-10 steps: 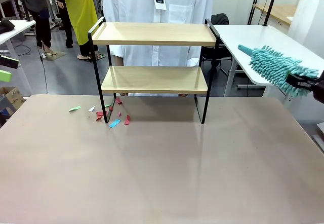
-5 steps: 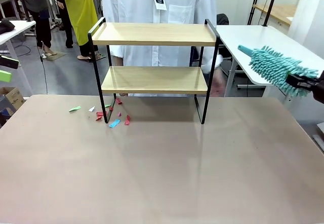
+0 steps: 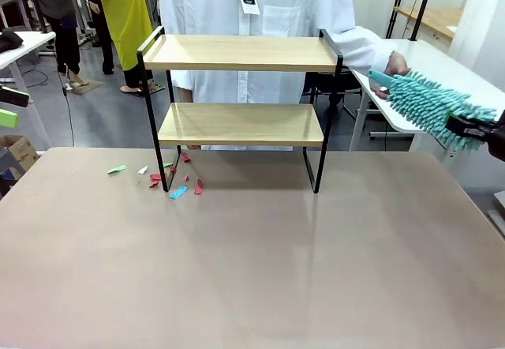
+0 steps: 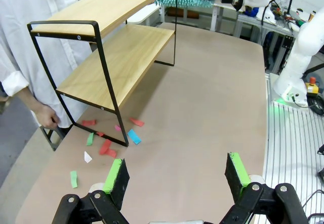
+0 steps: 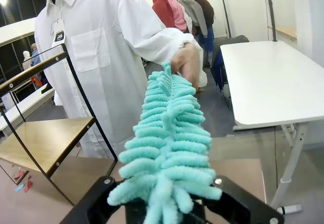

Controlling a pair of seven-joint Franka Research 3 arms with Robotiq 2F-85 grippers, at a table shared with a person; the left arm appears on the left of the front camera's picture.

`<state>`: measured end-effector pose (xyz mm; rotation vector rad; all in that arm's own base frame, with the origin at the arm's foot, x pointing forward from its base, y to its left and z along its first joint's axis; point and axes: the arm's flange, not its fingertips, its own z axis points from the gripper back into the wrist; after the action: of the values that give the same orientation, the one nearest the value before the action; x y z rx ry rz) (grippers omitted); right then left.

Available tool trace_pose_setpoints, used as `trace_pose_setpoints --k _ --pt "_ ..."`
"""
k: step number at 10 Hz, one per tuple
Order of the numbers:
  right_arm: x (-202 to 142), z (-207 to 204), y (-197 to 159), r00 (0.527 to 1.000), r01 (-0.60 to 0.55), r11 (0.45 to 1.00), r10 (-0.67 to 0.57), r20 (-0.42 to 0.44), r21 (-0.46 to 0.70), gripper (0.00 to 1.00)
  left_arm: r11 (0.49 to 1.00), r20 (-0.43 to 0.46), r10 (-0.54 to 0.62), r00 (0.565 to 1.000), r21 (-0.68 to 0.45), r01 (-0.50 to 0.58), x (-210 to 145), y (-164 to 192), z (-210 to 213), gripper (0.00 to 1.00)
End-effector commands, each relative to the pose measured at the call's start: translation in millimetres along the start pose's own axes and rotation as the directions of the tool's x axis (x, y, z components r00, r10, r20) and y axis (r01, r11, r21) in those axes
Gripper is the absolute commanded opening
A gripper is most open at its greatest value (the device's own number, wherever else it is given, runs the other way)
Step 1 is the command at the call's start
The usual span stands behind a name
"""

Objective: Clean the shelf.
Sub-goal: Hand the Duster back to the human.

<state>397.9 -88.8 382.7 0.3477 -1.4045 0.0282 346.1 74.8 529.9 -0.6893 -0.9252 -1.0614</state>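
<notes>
Paper scraps (image 3: 175, 182), red, blue, green and white, lie on the desk (image 3: 252, 270) around the shelf's (image 3: 241, 88) front left foot, a few just under the lower board. A person in a white coat (image 3: 252, 17) stands right behind the shelf; one hand (image 3: 392, 66) touches the far tip of a teal fluffy duster (image 3: 430, 106) held out to the right of the shelf, level with its top board. Right end effector (image 5: 172, 203) is clamped on the duster's fluffy end. Left end effector (image 4: 174, 178) hangs wide apart, holding nothing, over the desk in front of the shelf's left end. The shelf sits at the desk's far middle edge: two light wooden boards, thin black frame, raised side rails, both boards bare.
</notes>
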Motion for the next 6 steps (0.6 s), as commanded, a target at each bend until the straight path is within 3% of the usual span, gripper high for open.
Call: trace_pose_setpoints --k 1,6 --pt "3.5 1.3 2.2 1.0 -0.006 1.0 0.006 -0.01 -0.01 0.17 1.0 0.031 -0.013 0.999 -0.003 0.014 1.8 1.0 0.1 1.0" --pt "3.5 1.3 2.2 1.0 -0.006 1.0 0.006 -0.01 -0.01 0.17 1.0 0.031 -0.013 0.999 -0.003 0.014 1.8 1.0 0.1 1.0"
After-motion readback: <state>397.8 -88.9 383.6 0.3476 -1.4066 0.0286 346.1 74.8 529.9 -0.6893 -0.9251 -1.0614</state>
